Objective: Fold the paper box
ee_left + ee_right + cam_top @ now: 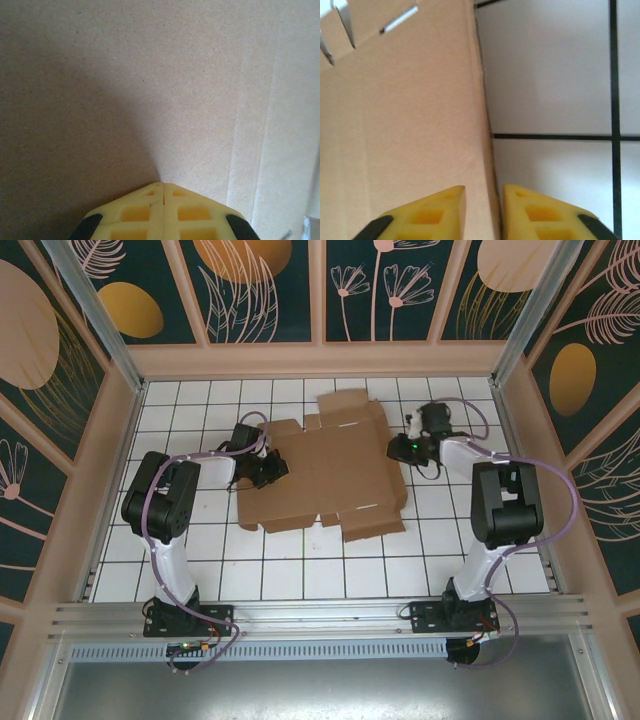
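paper box (330, 465) flat, unfolded, on tiled table (300, 570)

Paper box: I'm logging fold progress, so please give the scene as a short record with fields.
paper box: flat brown cardboard sheet, flaps unfolded, lying on the tiled table
left gripper: shut, tips over the sheet's left part, nothing between them
right gripper: jaws slightly apart at the sheet's right edge, which shows in the gap
fold progress: no wall raised yet
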Robot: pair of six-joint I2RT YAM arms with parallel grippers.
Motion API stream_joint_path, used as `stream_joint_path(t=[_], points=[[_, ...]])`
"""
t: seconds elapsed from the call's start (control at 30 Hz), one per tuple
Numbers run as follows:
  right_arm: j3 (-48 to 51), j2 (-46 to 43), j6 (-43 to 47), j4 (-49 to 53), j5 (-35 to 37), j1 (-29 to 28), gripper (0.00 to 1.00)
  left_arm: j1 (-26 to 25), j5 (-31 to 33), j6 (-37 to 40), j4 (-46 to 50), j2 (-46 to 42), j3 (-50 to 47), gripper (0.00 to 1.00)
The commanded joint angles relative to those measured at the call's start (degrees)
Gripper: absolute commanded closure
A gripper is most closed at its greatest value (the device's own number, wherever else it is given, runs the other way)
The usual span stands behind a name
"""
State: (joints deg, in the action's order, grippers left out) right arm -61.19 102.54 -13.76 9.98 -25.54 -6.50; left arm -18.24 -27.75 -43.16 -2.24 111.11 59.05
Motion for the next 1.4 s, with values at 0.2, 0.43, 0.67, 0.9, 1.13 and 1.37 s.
stream_joint_path(t=[0.2, 0.43, 0.67, 0.9, 1.13, 1.37], points=[[5.3, 5.7, -3.0, -5.9, -16.3, 1.4, 0.54, -0.2, -1.7, 0.6, 0.5, 2.6, 0.9, 1.00], [6.9, 7.3, -4.5, -9.7, -22.6, 1.2, 0.52, -0.2, -1.8, 0.7, 0.5, 3.2, 1.1, 1.00], [6.7, 5.8, -8.5, -12.4, -24.3, 0.8, 0.75, -0.2, -2.6, 0.2, -0.1, 3.0, 0.9, 1.00], [-6.3, 0.9, 0.6, 12.0, 5.2, -4.4, 1.00, -0.2, -5.3, -3.4, -2.6, -0.3, -1.4, 1.00], [-16.3, -0.9, 5.3, 26.8, 27.2, -9.9, 1.00, 1.5, 8.3, 1.2, 5.4, -14.8, -2.7, 1.00], [-26.6, 0.7, 10.3, 35.0, 44.9, -16.5, 1.00, 4.2, 2.3, -1.7, 1.5, -10.3, -5.5, 1.00]])
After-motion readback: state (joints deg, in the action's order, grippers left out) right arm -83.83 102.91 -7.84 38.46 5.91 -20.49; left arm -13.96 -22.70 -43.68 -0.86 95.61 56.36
